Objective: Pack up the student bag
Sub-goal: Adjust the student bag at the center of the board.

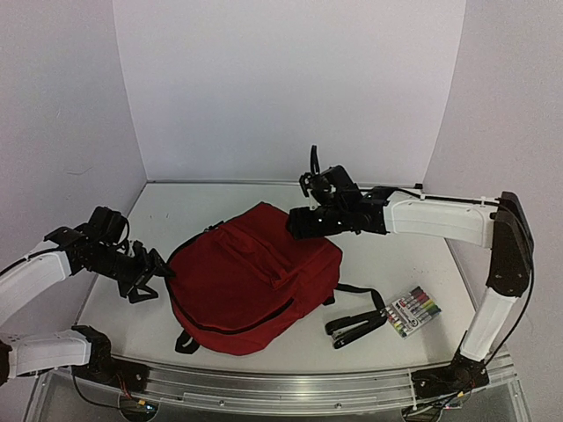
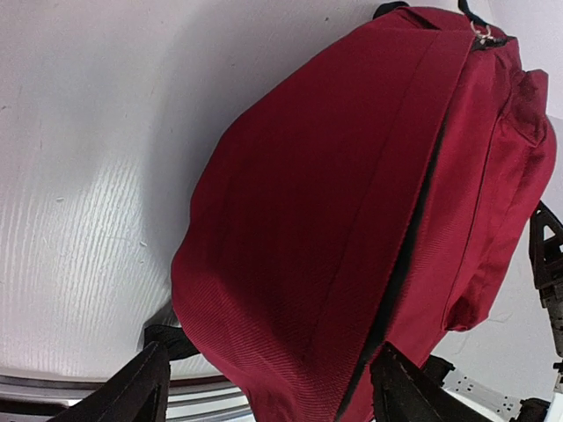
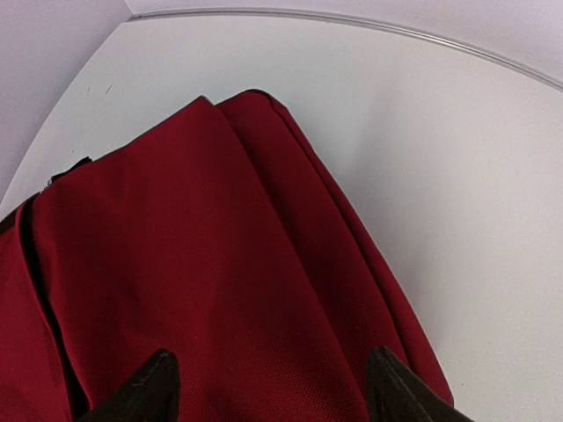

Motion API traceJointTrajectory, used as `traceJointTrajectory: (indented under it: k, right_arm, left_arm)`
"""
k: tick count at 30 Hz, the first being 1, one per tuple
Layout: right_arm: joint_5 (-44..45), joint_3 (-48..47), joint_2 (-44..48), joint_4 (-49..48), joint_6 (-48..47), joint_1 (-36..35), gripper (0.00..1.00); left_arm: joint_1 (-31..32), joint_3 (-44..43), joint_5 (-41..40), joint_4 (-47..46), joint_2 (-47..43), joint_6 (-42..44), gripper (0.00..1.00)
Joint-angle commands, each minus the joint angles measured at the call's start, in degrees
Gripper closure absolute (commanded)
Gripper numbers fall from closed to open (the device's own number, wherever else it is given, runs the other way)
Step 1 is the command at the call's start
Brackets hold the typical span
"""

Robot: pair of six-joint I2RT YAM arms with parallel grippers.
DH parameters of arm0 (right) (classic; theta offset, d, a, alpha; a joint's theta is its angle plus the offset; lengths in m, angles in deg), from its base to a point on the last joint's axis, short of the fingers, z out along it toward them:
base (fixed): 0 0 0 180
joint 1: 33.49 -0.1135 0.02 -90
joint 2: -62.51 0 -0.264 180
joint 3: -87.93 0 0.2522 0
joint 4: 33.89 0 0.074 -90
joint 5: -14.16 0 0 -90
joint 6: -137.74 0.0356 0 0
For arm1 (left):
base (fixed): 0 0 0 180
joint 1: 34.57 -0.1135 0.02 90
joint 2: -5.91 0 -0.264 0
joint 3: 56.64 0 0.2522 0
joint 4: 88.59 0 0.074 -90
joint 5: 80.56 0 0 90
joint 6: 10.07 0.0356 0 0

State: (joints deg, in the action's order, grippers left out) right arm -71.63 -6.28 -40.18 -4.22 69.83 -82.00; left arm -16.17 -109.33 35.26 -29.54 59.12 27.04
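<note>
The student bag (image 1: 251, 277), a dark red backpack, lies flat in the middle of the table with black straps trailing at its right and front. My left gripper (image 1: 157, 272) is open at the bag's left edge. In the left wrist view (image 2: 268, 396) its fingers (image 2: 132, 391) stand wide apart on either side of the red fabric (image 2: 334, 202), and a black zipper line (image 2: 413, 237) runs along it. My right gripper (image 1: 299, 221) is open over the bag's far right corner. In the right wrist view (image 3: 273, 396) its fingertips (image 3: 400, 391) straddle the fabric (image 3: 202, 264).
A black stapler (image 1: 352, 327) lies right of the bag near its strap. A pack of coloured markers (image 1: 412, 310) lies further right. White walls close in the table at the back and sides. A metal rail (image 1: 290, 382) runs along the near edge.
</note>
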Motion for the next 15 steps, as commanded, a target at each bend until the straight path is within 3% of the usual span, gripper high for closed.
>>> traceJointTrajectory:
  k: [1,5,12,15]
  right_arm:
    - [-2.22,0.34,-1.49,-0.27,-1.14,-0.24,0.38]
    - [-0.36,1.78,-1.42,-0.26,-1.04,0.00,0.46]
    - [0.46,4.86,0.37,-0.26,-0.87,1.81,0.36]
    - [-2.30,5.11,0.20,-0.27,-1.25,2.49,0.43]
  left_arm:
    - [0.37,1.40,4.25,-5.44,0.27,-1.32,0.39]
    - [0.41,1.75,4.86,-7.82,2.13,-1.25,0.60]
    - [0.41,1.18,4.48,-9.78,4.21,-0.52,0.87]
    - [0.40,0.39,4.07,-10.89,5.41,0.19,0.97]
